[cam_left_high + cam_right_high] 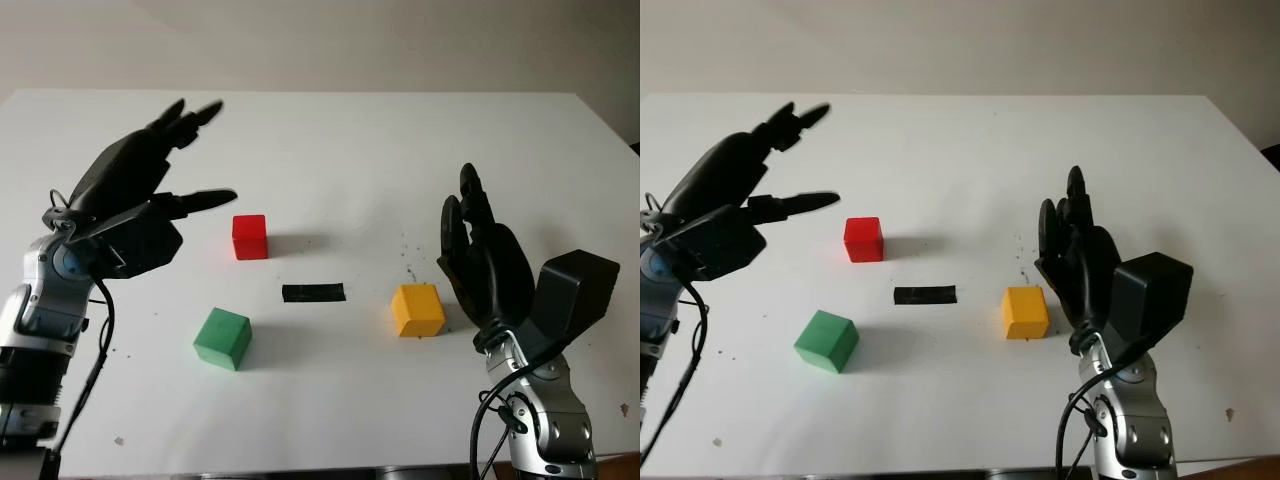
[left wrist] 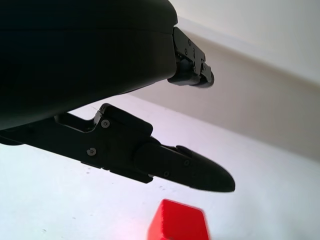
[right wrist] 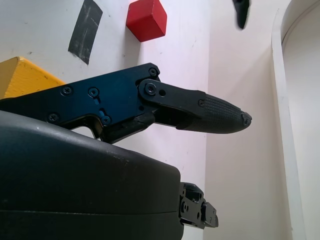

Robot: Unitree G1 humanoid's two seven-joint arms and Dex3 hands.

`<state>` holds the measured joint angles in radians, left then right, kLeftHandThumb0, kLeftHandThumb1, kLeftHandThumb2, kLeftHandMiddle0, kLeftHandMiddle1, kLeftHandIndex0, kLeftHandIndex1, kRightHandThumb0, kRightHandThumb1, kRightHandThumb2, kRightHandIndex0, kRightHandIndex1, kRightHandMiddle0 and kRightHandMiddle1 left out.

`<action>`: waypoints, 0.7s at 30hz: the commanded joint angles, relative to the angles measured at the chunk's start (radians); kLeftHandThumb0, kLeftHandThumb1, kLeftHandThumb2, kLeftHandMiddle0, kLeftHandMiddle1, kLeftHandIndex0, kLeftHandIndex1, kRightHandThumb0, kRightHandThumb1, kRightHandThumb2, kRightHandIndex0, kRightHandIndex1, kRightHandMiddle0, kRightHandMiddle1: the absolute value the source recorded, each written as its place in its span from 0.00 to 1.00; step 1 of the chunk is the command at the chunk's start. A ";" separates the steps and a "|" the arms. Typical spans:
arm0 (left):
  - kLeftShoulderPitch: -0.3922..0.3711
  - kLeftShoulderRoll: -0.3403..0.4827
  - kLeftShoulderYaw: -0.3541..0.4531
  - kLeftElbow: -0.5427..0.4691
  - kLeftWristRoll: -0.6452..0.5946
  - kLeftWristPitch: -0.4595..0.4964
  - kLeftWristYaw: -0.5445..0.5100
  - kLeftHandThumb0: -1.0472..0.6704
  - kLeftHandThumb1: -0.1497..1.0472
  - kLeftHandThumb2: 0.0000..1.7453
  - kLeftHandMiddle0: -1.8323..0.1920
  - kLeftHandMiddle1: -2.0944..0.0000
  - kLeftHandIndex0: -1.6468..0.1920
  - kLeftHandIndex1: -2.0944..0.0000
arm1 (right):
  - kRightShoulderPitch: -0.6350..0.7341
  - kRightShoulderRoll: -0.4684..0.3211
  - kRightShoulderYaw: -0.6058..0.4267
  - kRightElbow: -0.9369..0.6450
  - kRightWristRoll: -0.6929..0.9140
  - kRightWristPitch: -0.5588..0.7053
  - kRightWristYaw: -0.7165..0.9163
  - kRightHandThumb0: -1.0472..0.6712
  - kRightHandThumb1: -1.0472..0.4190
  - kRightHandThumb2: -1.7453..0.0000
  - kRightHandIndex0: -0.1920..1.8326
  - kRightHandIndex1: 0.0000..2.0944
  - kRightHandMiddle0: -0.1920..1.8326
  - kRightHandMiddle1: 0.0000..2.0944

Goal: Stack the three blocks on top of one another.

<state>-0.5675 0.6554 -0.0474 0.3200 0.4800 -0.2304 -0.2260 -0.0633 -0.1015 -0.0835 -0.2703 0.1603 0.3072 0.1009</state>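
Bare robot test bench or lab setup, plain white rectangular table [image 1: 330,140] against a blank off-white wall [image 1: 320,40], short strip of black tape [image 1: 313,292] stuck mid-table as a marker

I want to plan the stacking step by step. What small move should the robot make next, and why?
Probably bring the left hand slightly toward the red block and close around it. This hand is open and raised beside that block. All three blocks, including the red block and green block, lie apart on the table. The right hand, also open, is raised beside the yellow block.
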 commanded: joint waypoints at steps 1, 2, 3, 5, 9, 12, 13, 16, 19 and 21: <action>-0.055 0.036 -0.040 0.031 0.032 -0.024 -0.019 0.16 0.93 0.03 0.88 0.97 0.69 0.94 | 0.004 0.000 -0.002 -0.004 0.002 -0.012 0.001 0.20 0.00 0.63 0.00 0.00 0.00 0.00; -0.070 0.046 -0.058 0.043 0.050 -0.030 -0.031 0.14 0.93 0.03 0.88 0.97 0.68 0.94 | 0.004 -0.001 -0.001 -0.003 0.000 -0.015 0.002 0.20 0.00 0.63 0.00 0.00 0.00 0.00; -0.082 0.052 -0.074 0.051 0.066 -0.034 -0.043 0.13 0.93 0.03 0.88 0.97 0.68 0.94 | 0.003 -0.002 -0.001 -0.003 -0.001 -0.015 0.003 0.20 0.00 0.63 0.00 0.00 0.00 0.00; -0.109 0.061 -0.113 0.061 0.103 -0.037 -0.068 0.12 0.93 0.03 0.88 0.97 0.66 0.94 | 0.005 0.001 -0.002 -0.003 0.002 -0.014 0.003 0.20 0.00 0.63 0.00 0.00 0.00 0.00; -0.146 0.068 -0.161 0.095 0.159 -0.074 -0.055 0.10 0.92 0.03 0.87 0.97 0.64 0.94 | 0.009 0.002 0.001 -0.001 -0.002 -0.021 0.004 0.20 0.00 0.63 0.00 0.00 0.00 0.00; -0.165 0.064 -0.189 0.097 0.206 -0.060 -0.052 0.10 0.91 0.03 0.87 0.97 0.62 0.94 | 0.010 0.006 0.003 -0.001 -0.003 -0.020 -0.001 0.20 0.00 0.62 0.00 0.00 0.00 0.00; -0.168 0.063 -0.196 0.093 0.220 -0.052 -0.054 0.10 0.91 0.03 0.87 0.97 0.62 0.94 | 0.010 0.007 0.003 -0.001 -0.004 -0.022 -0.002 0.20 0.00 0.63 0.00 0.00 0.00 0.00; -0.179 0.055 -0.226 0.084 0.280 -0.029 -0.043 0.10 0.91 0.03 0.87 0.97 0.62 0.94 | 0.013 0.005 0.005 -0.003 -0.004 -0.018 -0.001 0.20 0.00 0.62 0.00 0.00 0.00 0.00; -0.183 0.048 -0.245 0.080 0.310 -0.009 -0.044 0.09 0.91 0.03 0.88 0.98 0.62 0.94 | 0.016 0.005 0.007 -0.003 -0.007 -0.023 -0.002 0.20 0.00 0.62 0.00 0.00 0.00 0.00; -0.182 0.044 -0.253 0.077 0.322 0.002 -0.044 0.09 0.92 0.03 0.87 0.97 0.62 0.94 | 0.018 0.005 0.007 -0.003 -0.007 -0.026 -0.002 0.20 0.00 0.62 0.00 0.00 0.00 0.00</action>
<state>-0.7260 0.7039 -0.2907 0.4088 0.7940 -0.2323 -0.2756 -0.0539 -0.0962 -0.0754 -0.2701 0.1569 0.2974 0.0989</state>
